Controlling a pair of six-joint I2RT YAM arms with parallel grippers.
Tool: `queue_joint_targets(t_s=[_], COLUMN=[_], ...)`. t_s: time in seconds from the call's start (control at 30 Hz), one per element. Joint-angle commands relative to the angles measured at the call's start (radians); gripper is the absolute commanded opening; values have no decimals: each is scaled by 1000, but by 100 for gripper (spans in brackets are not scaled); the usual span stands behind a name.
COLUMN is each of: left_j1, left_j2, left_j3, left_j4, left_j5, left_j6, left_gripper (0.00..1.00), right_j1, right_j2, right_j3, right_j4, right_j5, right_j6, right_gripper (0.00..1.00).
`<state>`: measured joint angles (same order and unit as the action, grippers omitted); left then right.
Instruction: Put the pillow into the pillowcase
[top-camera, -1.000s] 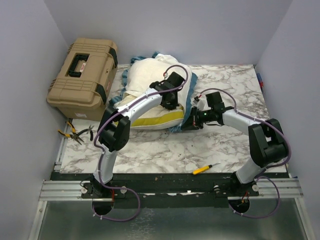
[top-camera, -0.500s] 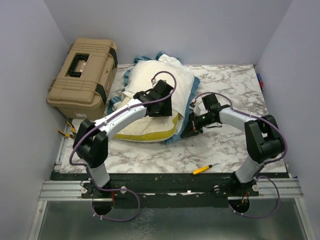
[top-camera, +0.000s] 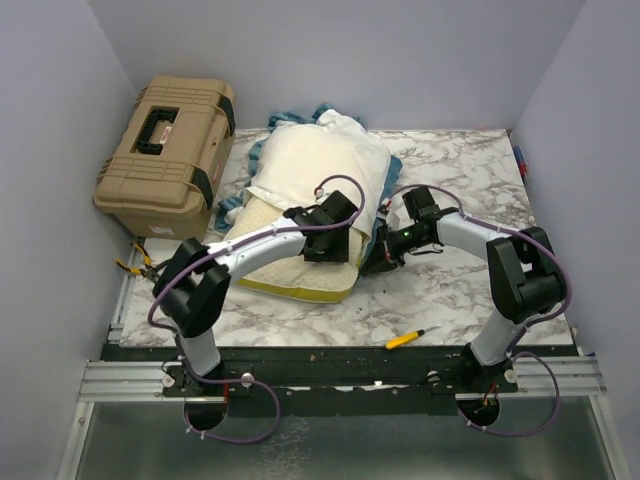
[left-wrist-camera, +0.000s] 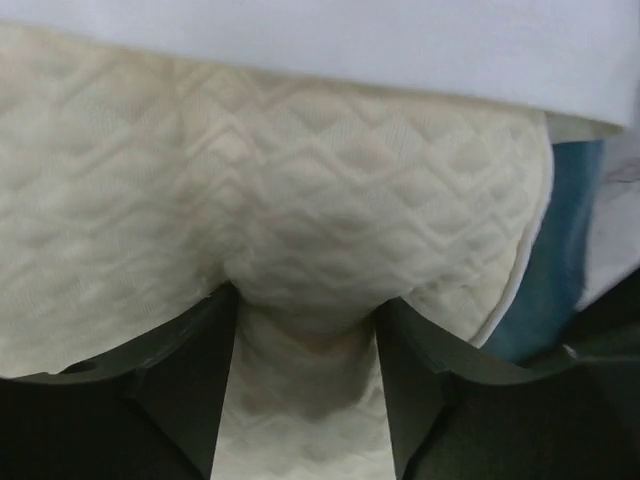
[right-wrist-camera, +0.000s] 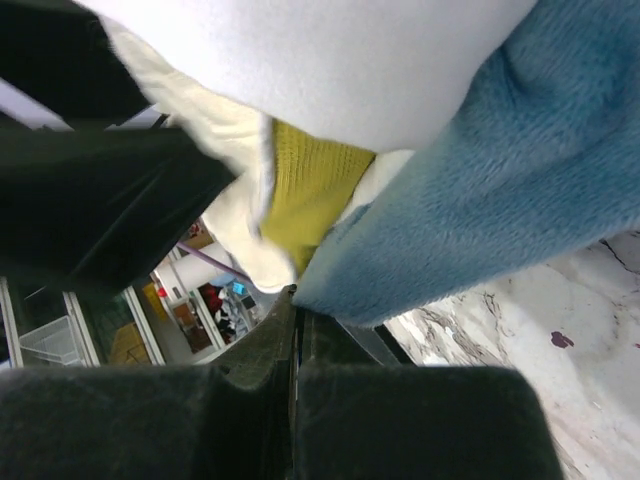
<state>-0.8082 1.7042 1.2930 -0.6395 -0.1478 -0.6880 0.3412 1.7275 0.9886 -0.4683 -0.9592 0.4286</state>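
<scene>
The cream quilted pillow (top-camera: 280, 265) lies mid-table, its mustard band along the near edge. The pillowcase (top-camera: 388, 168) wraps its far part, with blue fabric showing along the right side. My left gripper (top-camera: 340, 245) presses down on the pillow's near right part. In the left wrist view it (left-wrist-camera: 307, 300) is open, and a bulge of pillow (left-wrist-camera: 300, 200) sits between the fingers below the pillowcase's white inside (left-wrist-camera: 400, 50). My right gripper (top-camera: 378, 250) is at the pillow's right edge. In its wrist view it (right-wrist-camera: 297, 295) is shut on the pillowcase's blue edge (right-wrist-camera: 500, 180), beside the mustard band (right-wrist-camera: 310, 190).
A tan toolbox (top-camera: 165, 155) stands at the back left, against the pillowcase's left side. Pliers (top-camera: 150, 268) lie by the left table edge. A yellow-handled tool (top-camera: 412, 337) lies near the front edge. Walls close in on the left, back and right.
My left gripper has opened and moved toward the near right of the pillow. The pillow's near edge has shifted toward the front. The right gripper has barely moved and stays shut.
</scene>
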Motion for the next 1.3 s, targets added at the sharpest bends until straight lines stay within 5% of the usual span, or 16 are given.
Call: queue_joint_targets(t_s=[0.0, 0.1, 0.13, 0.47, 0.6, 0.73, 0.83, 1.03, 1.27], left_j1=[3, 44, 61, 141, 141, 131, 132, 148, 269], left_j2=[164, 244, 270, 455, 461, 364, 235, -49, -325], left_j3=[77, 212, 258, 691, 673, 490, 301, 57, -118], left_j4=[34, 31, 29, 31, 29, 35, 49, 26, -49], left_j5=[-54, -107, -113, -204, -198, -171, -119, 6, 72], left_j6=[41, 64, 69, 76, 97, 90, 86, 81, 55], left_gripper=[42, 3, 0, 0, 0, 0, 15, 59, 72], right_j1=[10, 10, 10, 10, 10, 10, 10, 21, 147], right_j2=[-28, -39, -48, -204, -225, -214, -203, -194, -165], right_j3=[14, 13, 8, -75, -115, -59, 36, 252, 348], right_j4=[-87, -152, -171, -384, -406, -390, -378, -416, -373], right_j5=[-85, -98, -103, -108, -91, -9, 91, 313, 469], right_j6=[3, -33, -42, -135, -160, -136, -114, -161, -215], right_gripper=[0, 0, 0, 0, 0, 1, 10, 56, 82])
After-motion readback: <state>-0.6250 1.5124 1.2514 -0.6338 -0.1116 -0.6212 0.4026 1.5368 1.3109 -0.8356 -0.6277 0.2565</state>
